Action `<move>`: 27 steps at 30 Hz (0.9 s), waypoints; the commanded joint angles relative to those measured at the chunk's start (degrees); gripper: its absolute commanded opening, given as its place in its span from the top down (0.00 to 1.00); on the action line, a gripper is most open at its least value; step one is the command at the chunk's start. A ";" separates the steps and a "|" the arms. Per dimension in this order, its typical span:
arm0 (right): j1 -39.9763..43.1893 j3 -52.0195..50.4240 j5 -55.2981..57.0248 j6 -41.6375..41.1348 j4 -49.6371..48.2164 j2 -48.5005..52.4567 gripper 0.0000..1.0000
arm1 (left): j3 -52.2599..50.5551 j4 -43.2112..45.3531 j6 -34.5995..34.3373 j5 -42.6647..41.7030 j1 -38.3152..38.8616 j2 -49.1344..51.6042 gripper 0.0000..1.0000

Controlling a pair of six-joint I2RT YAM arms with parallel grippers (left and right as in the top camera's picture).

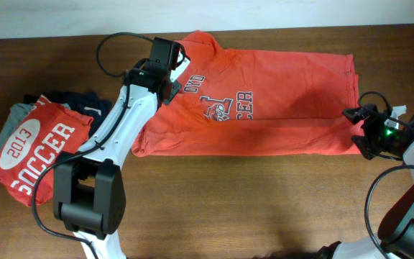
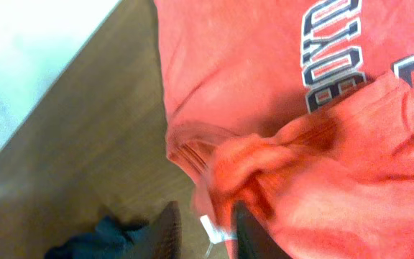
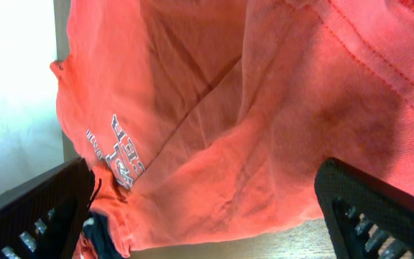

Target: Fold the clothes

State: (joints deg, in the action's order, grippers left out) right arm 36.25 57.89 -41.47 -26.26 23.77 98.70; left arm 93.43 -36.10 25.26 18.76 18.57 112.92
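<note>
Orange T-shirt (image 1: 286,108) 1; red shirt (image 1: 38,147) 1; navy garment (image 1: 74,101) 1; grey garment (image 1: 6,124) 1.

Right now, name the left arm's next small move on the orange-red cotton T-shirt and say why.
Probably spread the left end effector wider and move it toward the front left edge of the orange-red cotton T-shirt. Its fingers stand partly apart at the bunched collar, the shirt lies folded lengthwise on the wooden table, and the right end effector sits open at the hem.

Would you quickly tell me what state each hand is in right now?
Left hand: open, fingers apart beside the bunched collar of the orange-red T-shirt, gripping nothing.
Right hand: wide open by the T-shirt's edge, holding nothing.
</note>
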 commanded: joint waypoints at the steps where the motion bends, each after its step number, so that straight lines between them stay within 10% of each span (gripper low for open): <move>1: 0.20 0.63 -0.15 0.98 0.00 0.13 0.01 | 0.44 2.56 0.15 1.62 -0.74 0.00 0.49; 6: 0.20 0.63 -0.57 0.98 0.20 0.13 0.01 | 1.64 0.04 -1.27 2.78 -0.79 -0.17 0.40; 14: 0.20 0.63 0.13 3.52 2.47 0.13 0.01 | 4.70 -23.12 -30.58 -7.67 -1.95 -0.61 0.19; 17: 0.13 0.66 1.40 6.05 3.32 0.13 0.01 | 2.36 -24.63 -31.28 -18.93 -3.19 -0.11 0.26; 27: 0.13 0.63 3.17 8.92 4.76 0.13 0.01 | -8.59 -23.67 -32.13 -19.26 -6.40 -0.11 0.28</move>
State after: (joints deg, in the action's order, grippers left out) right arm 36.25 57.87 -38.81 -18.98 28.51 98.70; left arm 87.15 -60.64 -5.28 1.63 13.39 112.92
